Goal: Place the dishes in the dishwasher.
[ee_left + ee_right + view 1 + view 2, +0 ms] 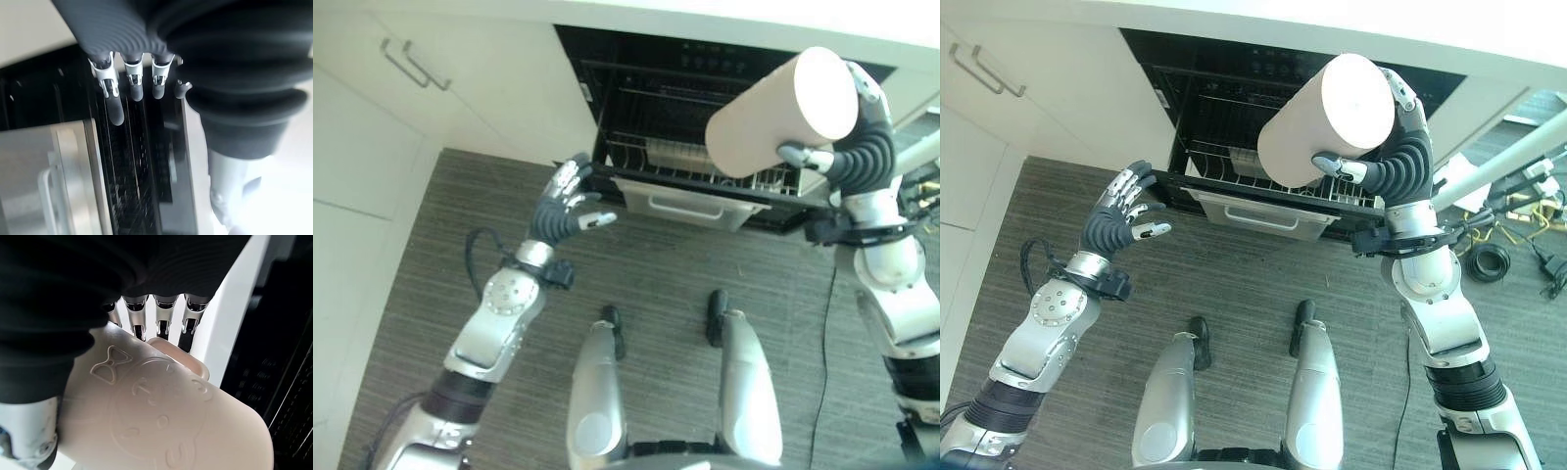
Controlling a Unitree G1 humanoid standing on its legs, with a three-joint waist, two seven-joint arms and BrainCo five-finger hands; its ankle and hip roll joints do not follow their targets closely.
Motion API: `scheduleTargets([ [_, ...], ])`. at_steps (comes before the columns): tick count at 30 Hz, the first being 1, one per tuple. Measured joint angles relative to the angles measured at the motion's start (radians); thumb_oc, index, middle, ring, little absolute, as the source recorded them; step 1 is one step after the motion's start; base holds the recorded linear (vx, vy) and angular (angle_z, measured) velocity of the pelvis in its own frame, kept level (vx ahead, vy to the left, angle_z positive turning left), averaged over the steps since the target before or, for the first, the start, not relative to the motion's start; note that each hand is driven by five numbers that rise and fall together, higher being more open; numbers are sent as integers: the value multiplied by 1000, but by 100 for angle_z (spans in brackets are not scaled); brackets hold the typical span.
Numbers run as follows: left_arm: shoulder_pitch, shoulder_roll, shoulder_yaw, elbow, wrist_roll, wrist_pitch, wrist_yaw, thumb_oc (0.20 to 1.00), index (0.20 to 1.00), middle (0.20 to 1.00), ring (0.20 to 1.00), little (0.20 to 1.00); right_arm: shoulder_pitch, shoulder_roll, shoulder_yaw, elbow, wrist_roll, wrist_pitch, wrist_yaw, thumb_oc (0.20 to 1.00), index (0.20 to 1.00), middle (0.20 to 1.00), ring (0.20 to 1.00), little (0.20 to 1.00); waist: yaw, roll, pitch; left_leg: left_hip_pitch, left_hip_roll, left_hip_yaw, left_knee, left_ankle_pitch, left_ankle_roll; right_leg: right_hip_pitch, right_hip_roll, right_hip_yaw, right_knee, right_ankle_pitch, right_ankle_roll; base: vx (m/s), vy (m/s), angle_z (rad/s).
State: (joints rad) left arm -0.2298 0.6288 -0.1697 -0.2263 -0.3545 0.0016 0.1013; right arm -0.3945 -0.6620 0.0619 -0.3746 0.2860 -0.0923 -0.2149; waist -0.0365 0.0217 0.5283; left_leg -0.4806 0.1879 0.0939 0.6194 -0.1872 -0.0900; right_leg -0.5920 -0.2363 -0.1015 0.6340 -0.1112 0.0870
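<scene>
A large pale pink cup (783, 113) with an embossed bow and face (156, 416) lies on its side in my right hand (1400, 157), whose fingers and thumb curl round it. The hand holds it in the air above the pulled-out lower rack (1263, 181) of the open dishwasher (705, 88). My left hand (566, 208) hovers open at the rack's left front corner, its fingers (115, 105) straight, apart from the rack and holding nothing.
A pale panel with a bar handle is at the rack's front. White cabinet doors with a bar handle (411, 64) stand to the left. White countertop (754, 15) runs above the dishwasher. Cables and plugs (1518, 245) lie on the grey floor at the right.
</scene>
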Motion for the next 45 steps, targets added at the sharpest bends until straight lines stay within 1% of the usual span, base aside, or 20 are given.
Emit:
scheduleTargets([
  [2,-26,29,15,-3,78,-3,-7,1000,1000,1000,1000,1000,-9,-20,-6,-1,0,1,0,200,200,200,200,200,-3,8,3,-21,-2,7,11,-3,3,-24,-1,11,5,5,-3,-74,64,-9],
  [4,-71,109,17,-9,172,-5,-21,1000,1000,1000,1000,1000,-34,-41,-6,-1,0,15,0,200,200,200,200,200,1,13,6,-26,-2,27,9,-5,6,-42,-3,25,10,13,-13,-75,44,-10],
  [6,-118,166,22,-14,236,-4,-27,1000,1000,1000,1000,1000,-62,-65,-7,-1,1,20,-1,200,200,200,200,200,3,23,10,-25,-6,29,8,-5,5,-44,-5,28,14,14,-8,-71,33,-2],
  [8,-199,260,29,-41,344,-1,-68,1000,1000,1000,1000,1000,-96,-99,-13,-1,5,21,-1,200,200,200,200,200,0,24,10,-27,-11,29,6,-6,6,-52,-12,28,29,11,0,-54,50,5],
  [10,-271,331,32,-64,462,38,-132,1000,1000,1000,1000,1000,-128,-117,-21,-1,14,24,-1,200,200,200,200,200,-11,25,9,-28,-14,33,7,-6,5,-59,-17,32,36,7,1,-47,61,1],
  [13,-365,429,17,-63,615,89,-180,1000,1000,1000,1000,1000,-159,-175,-21,0,51,46,-3,200,200,200,200,200,-17,27,9,-26,-15,35,9,-7,3,-60,-17,35,40,6,0,-61,74,-2],
  [15,-446,446,2,-26,666,141,-213,1000,1000,1000,1000,1000,-197,-182,-18,5,70,53,-2,200,200,200,200,200,-23,32,9,-26,-15,44,11,-7,3,-66,-19,41,38,9,-2,-90,103,-8],
  [16,-511,452,-40,6,719,187,-257,1000,1000,1000,1000,1000,-251,-185,4,15,75,62,1,200,200,200,200,200,-33,40,8,-33,-17,57,17,-11,11,-79,-23,52,38,7,-9,-90,94,-14],
  [17,-573,452,-91,25,736,218,-298,1000,1000,1000,1000,1000,-288,-203,19,16,91,67,3,200,200,200,200,200,-37,49,8,-43,-19,63,21,-12,12,-91,-25,58,40,11,-5,-95,92,-13],
  [20,-688,448,-214,53,811,264,-419,1000,1000,1000,1000,1000,-359,-210,50,20,109,75,14,200,200,200,200,200,-57,58,8,-45,-21,76,22,-14,15,-99,-26,67,37,16,-1,-48,49,-9],
  [22,-729,444,-264,54,840,278,-494,1000,1000,1000,1000,1000,-368,-210,55,23,112,87,14,200,200,200,200,200,-70,61,7,-39,-21,83,11,-13,15,-99,-22,71,29,27,10,-45,46,-7],
  [25,-767,415,-317,111,888,287,-573,1000,1000,1000,1000,1000,-384,-209,91,29,127,87,22,200,200,200,200,200,-87,62,7,-31,-20,88,2,-12,13,-99,-17,77,28,29,11,-55,31,-10],
  [26,-782,378,-349,169,926,308,-630,1000,1000,1000,1000,1000,-386,-208,97,43,127,87,29,200,200,200,200,200,-89,62,7,-15,-18,103,-14,-10,10,-98,-13,86,25,29,10,-67,22,-17],
  [27,-782,367,-354,190,928,316,-651,1000,1000,1000,1000,1000,-386,-208,97,52,127,87,32,200,200,200,200,200,-93,62,7,-10,-18,106,-19,-9,9,-98,-12,88,24,29,10,-38,8,-17],
  [29,-785,334,-366,224,941,344,-676,1000,1000,1000,1000,1000,-388,-206,98,52,127,88,34,200,200,200,200,200,-97,63,6,-6,-15,109,-24,-7,6,-97,-4,90,13,34,7,-37,-2,-11],
  [32,-771,280,-391,295,964,360,-710,1000,1000,1000,1000,1000,-390,-196,98,52,126,87,49,200,200,200,200,200,-101,63,6,-6,-4,112,-26,-6,4,-97,7,88,6,37,4,-32,-17,-8],
  [37,-725,194,-413,396,960,396,-723,1000,1000,1000,1000,1000,-391,-150,100,52,113,87,60,200,200,200,200,200,-98,63,6,-6,9,112,-28,-4,1,-95,21,86,-1,41,-2,-22,-31,-4],
  [41,-674,123,-419,452,819,438,-725,1000,1000,1000,1000,1000,-391,-132,105,52,107,87,78,200,200,200,200,200,-101,61,6,-8,11,112,-27,-4,0,-94,24,86,-7,41,-2,9,20,-1],
  [43,-709,68,-424,567,798,435,-687,1000,1000,1000,1000,1000,-393,-96,124,53,106,87,92,200,200,200,200,200,-107,58,6,-5,12,112,-24,-5,1,-86,24,86,-11,43,0,19,46,-1],
  [45,-753,68,-449,675,740,431,-686,1000,1000,1000,1000,1000,-398,-94,128,52,107,89,112,200,200,200,200,200,-119,54,6,-5,15,113,-24,-7,3,-81,29,86,-25,51,2,13,37,-5],
])
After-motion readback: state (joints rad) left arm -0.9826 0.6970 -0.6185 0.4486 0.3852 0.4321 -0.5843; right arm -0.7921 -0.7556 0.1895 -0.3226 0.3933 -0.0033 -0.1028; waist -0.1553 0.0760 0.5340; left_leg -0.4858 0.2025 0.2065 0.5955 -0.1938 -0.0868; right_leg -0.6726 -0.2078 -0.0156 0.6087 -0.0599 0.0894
